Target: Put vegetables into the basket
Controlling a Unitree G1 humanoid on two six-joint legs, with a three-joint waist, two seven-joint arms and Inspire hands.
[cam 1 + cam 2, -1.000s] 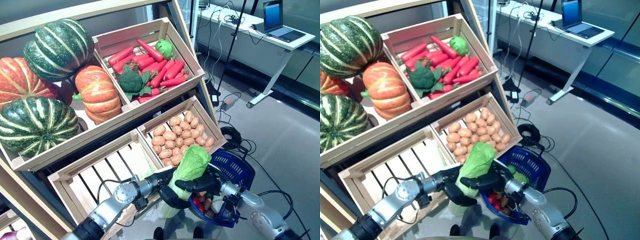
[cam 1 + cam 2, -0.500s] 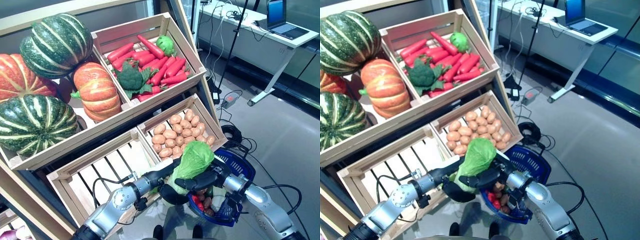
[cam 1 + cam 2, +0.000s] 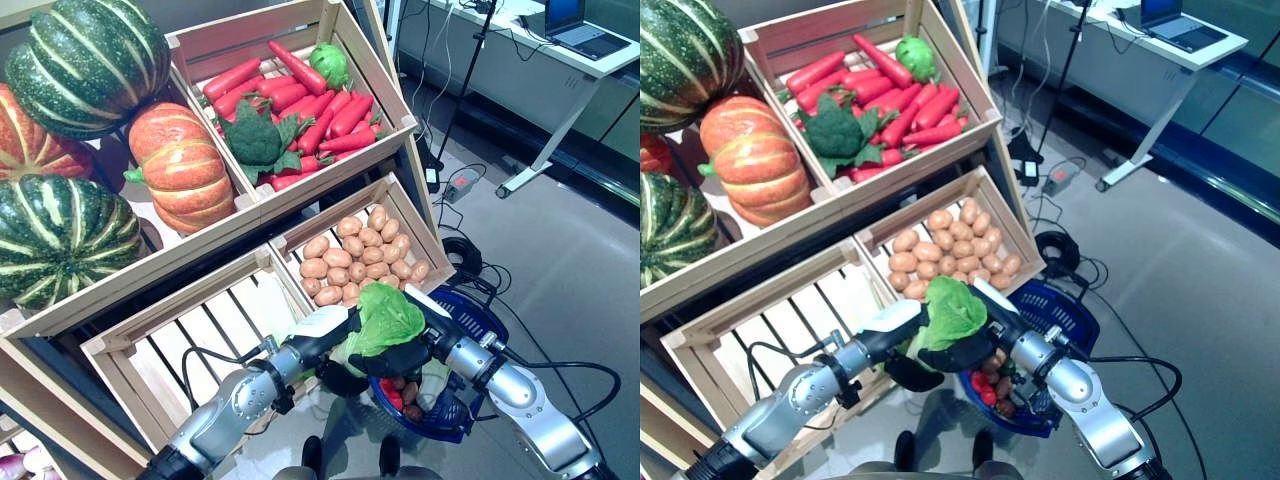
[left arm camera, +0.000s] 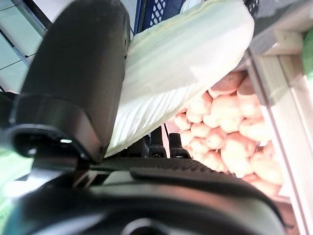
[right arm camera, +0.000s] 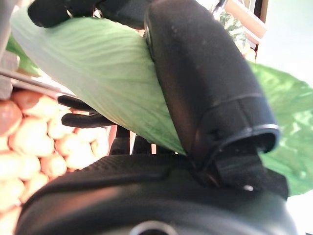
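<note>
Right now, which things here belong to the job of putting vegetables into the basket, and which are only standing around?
Part of the job:
- cabbage, gripped by the right hand, the left hand open around it
- blue basket, already holding vegetables
- potatoes, carrots, broccoli in crates

Just around:
- pumpkins
- empty crate
- laptop on a desk

Head stereo pair: high vantage, looking steeply down at wooden shelf (image 3: 150, 290) with crates, floor to right. Right eye view sits slightly right of left; both share potato crate (image 3: 362, 252), carrot crate (image 3: 870, 95), blue basket (image 3: 1060, 318), both hands.

Left wrist view: very close, along left hand (image 4: 78, 93); lettuce (image 4: 181, 68) fills frame, potatoes beyond.

Right wrist view: equally close, along right hand (image 5: 205, 93); same lettuce, same potatoes behind.
</note>
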